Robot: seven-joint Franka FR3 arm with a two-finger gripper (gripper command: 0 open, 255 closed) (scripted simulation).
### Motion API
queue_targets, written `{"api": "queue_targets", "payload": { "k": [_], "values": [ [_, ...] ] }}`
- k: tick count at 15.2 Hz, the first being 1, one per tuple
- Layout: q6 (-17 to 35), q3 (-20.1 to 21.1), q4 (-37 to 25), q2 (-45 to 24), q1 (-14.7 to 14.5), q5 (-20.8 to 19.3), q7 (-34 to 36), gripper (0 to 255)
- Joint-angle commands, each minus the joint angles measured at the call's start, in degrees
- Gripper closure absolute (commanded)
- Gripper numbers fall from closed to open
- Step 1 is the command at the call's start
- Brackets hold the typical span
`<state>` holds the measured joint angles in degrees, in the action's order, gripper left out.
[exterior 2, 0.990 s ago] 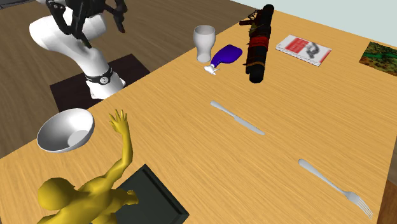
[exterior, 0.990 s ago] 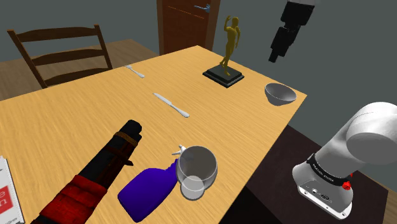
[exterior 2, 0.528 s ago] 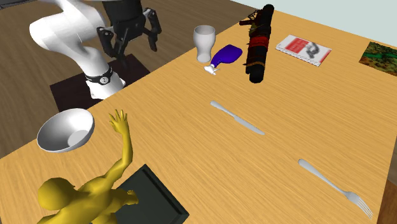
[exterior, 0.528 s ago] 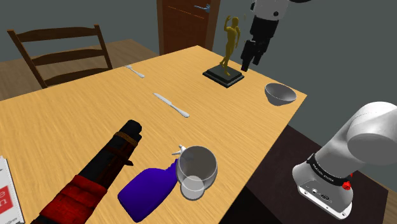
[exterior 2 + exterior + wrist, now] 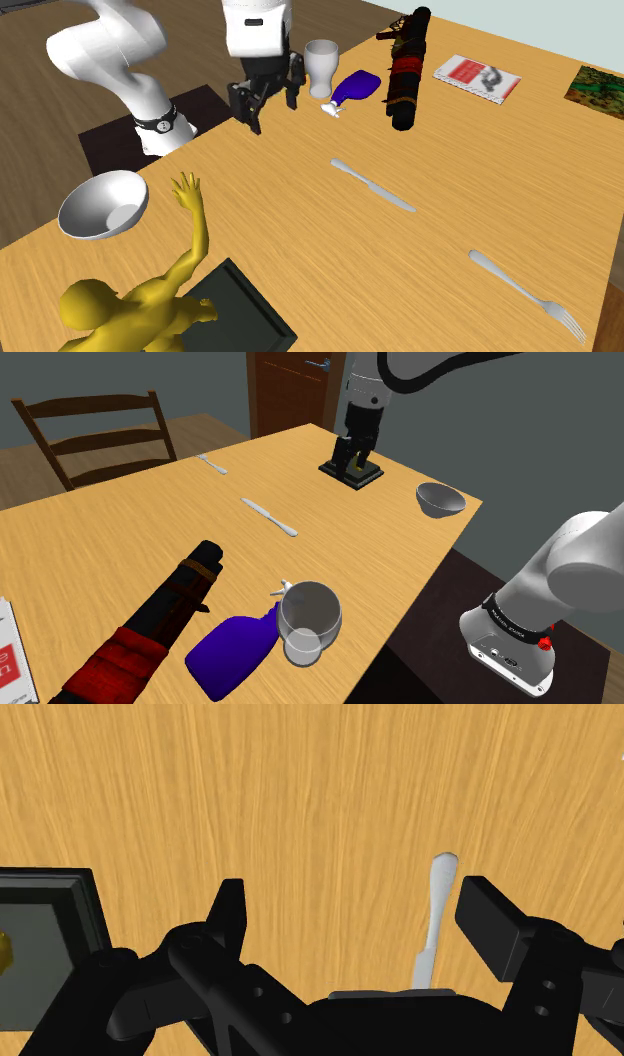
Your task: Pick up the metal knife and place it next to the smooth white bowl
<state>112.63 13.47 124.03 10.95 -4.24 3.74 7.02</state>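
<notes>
The metal knife (image 5: 268, 517) (image 5: 372, 186) lies flat near the middle of the wooden table (image 5: 120, 542). A smooth white bowl (image 5: 439, 500) (image 5: 103, 205) stands near the table edge on the stand's side. My gripper (image 5: 352, 460) (image 5: 270, 105) hangs open above the table, between that edge and the knife, holding nothing. In the shoulder view it covers part of a gold figure. In the wrist view the knife (image 5: 436, 909) lies just inside one black finger (image 5: 490, 919) of the gripper (image 5: 360, 914), well below it.
A gold figure on a black base (image 5: 351, 474) (image 5: 240, 305) stands beside the bowl. A fork (image 5: 212, 463) (image 5: 525, 295) lies beyond the knife. A glass (image 5: 309, 619), a purple spray bottle (image 5: 235, 650) and a black-and-red roll (image 5: 160, 622) lie at one end. A chair (image 5: 95, 437) stands behind.
The arm has swung in from beyond the table edge and come down over the table towards the knife. The fingers stay open. Nothing on the table has moved.
</notes>
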Motion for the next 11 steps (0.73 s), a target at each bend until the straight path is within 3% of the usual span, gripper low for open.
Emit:
{"api": "queue_targets", "payload": {
  "k": [1, 11],
  "values": [
    [1.6, 1.0, -2.5, -4.1, -0.3, -1.0, 1.7, 0],
    [6.2, 3.6, -19.1, -26.0, -4.1, -8.7, 10.4, 0]
  ]
}}
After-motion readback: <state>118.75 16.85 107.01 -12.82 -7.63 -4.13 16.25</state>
